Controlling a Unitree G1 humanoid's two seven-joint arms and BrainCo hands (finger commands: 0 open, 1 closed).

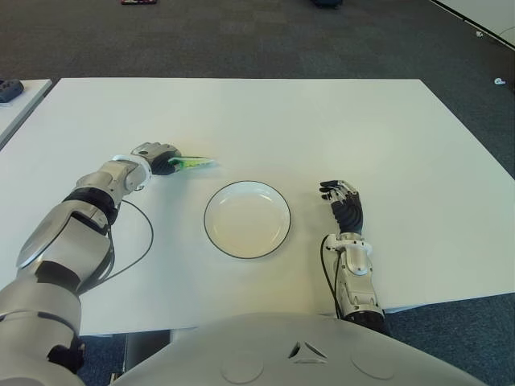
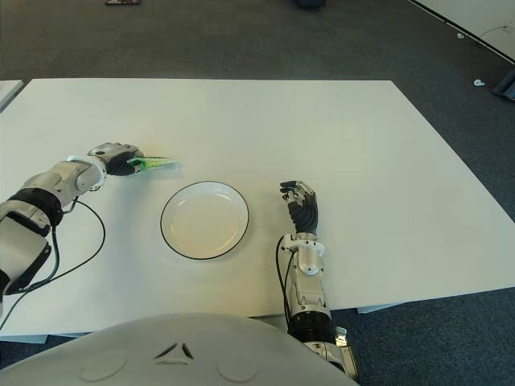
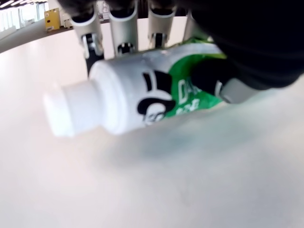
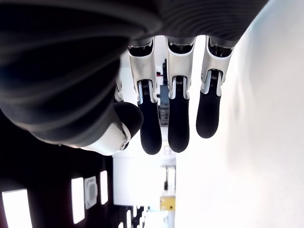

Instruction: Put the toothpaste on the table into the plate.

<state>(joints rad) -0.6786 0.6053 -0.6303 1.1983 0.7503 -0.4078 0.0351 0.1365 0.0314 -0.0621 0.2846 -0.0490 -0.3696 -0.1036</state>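
1. A wide white counter [image 1: 322,129] fills most of what I look down on, its top plain and evenly lit.
2. Dark grey carpet [image 1: 241,40] lies beyond its far edge and along my right side.
3. To my left stands a second white table [image 1: 20,104], just apart from the counter, with a dark object [image 1: 10,90] on it.
4. Another pale surface [image 1: 483,16] cuts the far right corner.
5. A small white item [image 1: 499,81] lies on the carpet there.
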